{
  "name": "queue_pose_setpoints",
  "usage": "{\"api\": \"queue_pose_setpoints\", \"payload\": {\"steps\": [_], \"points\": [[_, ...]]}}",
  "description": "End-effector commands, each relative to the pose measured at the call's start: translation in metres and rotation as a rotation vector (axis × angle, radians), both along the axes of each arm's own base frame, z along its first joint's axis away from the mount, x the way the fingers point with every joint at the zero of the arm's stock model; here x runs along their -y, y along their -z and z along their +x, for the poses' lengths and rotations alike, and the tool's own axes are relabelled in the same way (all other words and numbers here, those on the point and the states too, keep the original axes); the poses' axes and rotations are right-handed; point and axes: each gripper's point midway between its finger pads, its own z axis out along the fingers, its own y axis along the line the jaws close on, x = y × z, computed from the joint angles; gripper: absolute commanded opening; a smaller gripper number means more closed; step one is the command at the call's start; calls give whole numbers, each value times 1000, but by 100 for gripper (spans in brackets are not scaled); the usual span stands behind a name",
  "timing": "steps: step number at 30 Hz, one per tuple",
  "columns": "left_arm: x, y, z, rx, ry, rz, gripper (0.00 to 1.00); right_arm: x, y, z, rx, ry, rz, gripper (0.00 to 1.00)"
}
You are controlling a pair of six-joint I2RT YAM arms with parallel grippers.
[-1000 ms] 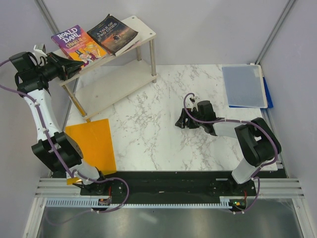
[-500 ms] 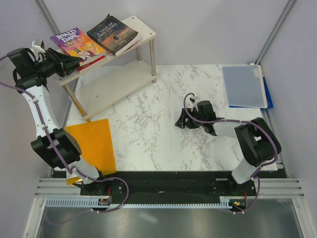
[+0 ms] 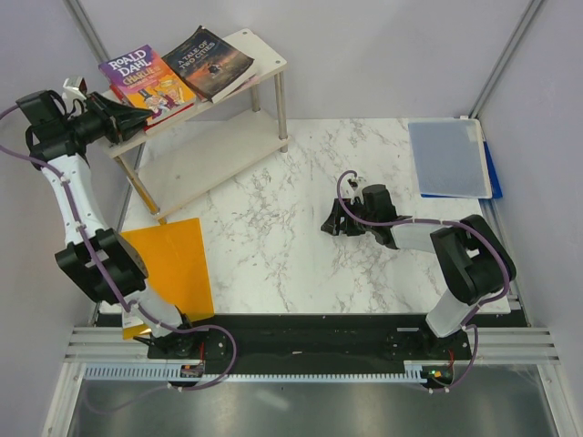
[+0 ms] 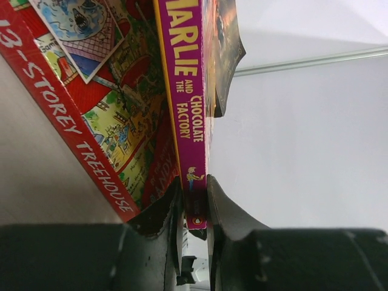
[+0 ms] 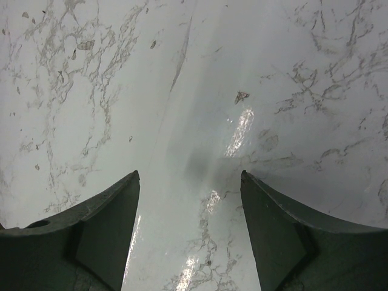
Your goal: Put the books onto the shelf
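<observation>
Left wrist, our left gripper (image 4: pixel 193 185) pinching the Roald Dahl book (image 4: pixel 191 121) on the shelf (image 3: pixel 260 50), our right gripper (image 5: pixel 189 179) spread, empty.

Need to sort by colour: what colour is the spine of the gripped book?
Book spine: magenta, yellow lettering; best in left wrist view.

The shelf (image 3: pixel 267 60) stands at the far left of the table (image 3: pixel 291 255). On its top board the Roald Dahl book (image 3: pixel 144 77) lies left of the Tale of Two Cities book (image 3: pixel 208 62) and on top of the Treehouse book (image 4: pixel 91 115) — its corner is pinched in the left gripper (image 4: pixel 194 182), which reaches in from the shelf's left end. In front of the shelf a loose sheet (image 3: pixel 173 264) lies at the near-left edge, the folder (image 3: pixel 448 157) sits in the far right corner, and the right gripper (image 3: pixel 332 221) hangs low over the tabletop between them — jaws apart.
</observation>
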Motion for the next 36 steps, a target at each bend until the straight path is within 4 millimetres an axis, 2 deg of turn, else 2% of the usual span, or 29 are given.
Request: {"api": "queue_pose_setpoints", "payload": {"steps": [1,5,11,17,19,22,23,27,36], "points": [[1,-6,-9,61,63,21,14,-3,9,-3,-25,-20,-16,75],[-3,-9,-10,70,54,27,24,-2,9,-4,-26,-17,-18,75],[-14,-17,-10,90,25,44,52,-2,9,-4,-27,-16,-19,75],[-14,-12,-9,86,42,35,55,-2,8,-3,-25,-17,-19,75],[-15,-11,-8,87,44,36,75,-2,8,-3,-26,-17,-18,76],[-16,-8,-6,87,51,38,77,-2,7,-3,-25,-16,-18,75],[-16,-7,-7,85,54,40,82,-2,7,-3,-25,-17,-17,76],[-18,-2,-5,79,56,49,88,-3,8,-3,-30,-19,-16,75],[-21,21,-6,47,53,121,93,-5,8,-4,-33,-26,-9,75]]}}
